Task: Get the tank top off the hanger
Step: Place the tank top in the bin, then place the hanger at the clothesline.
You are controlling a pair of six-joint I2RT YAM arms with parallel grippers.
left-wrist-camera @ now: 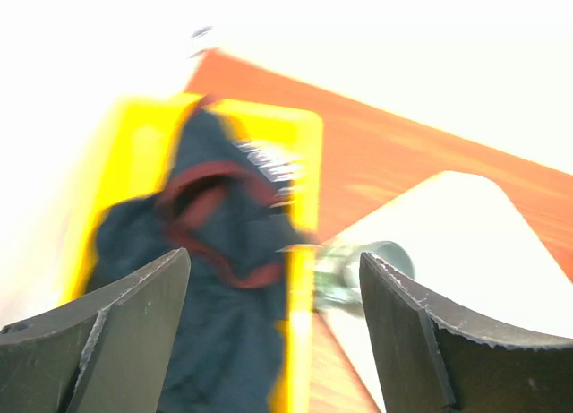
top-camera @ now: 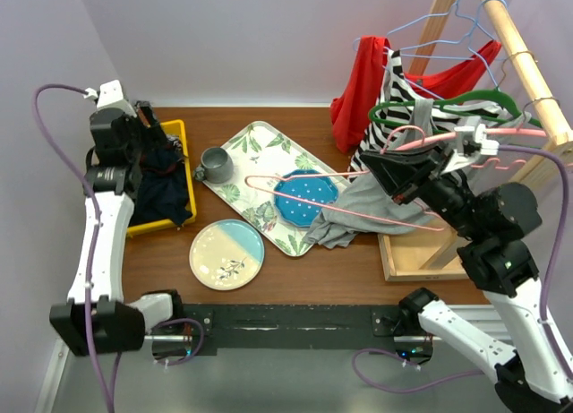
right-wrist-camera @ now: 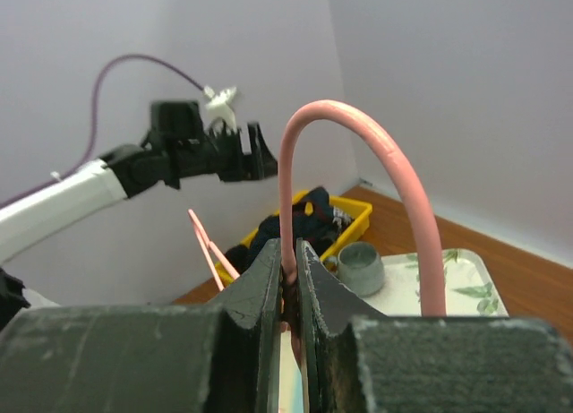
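Both fingers (left-wrist-camera: 125, 332) of left gripper (left-wrist-camera: 273, 256) splayed above tank top (left-wrist-camera: 215, 323) — in bin (left-wrist-camera: 134, 144).

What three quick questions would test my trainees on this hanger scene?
1. True or false: the right gripper is shut on the pink hanger.
2. The dark garment is: A in the yellow bin; B on the pink hanger; C in the right gripper.
3. Fill in: the gray mug stands on the ____.
Key: 1 true; 2 A; 3 floral tray.
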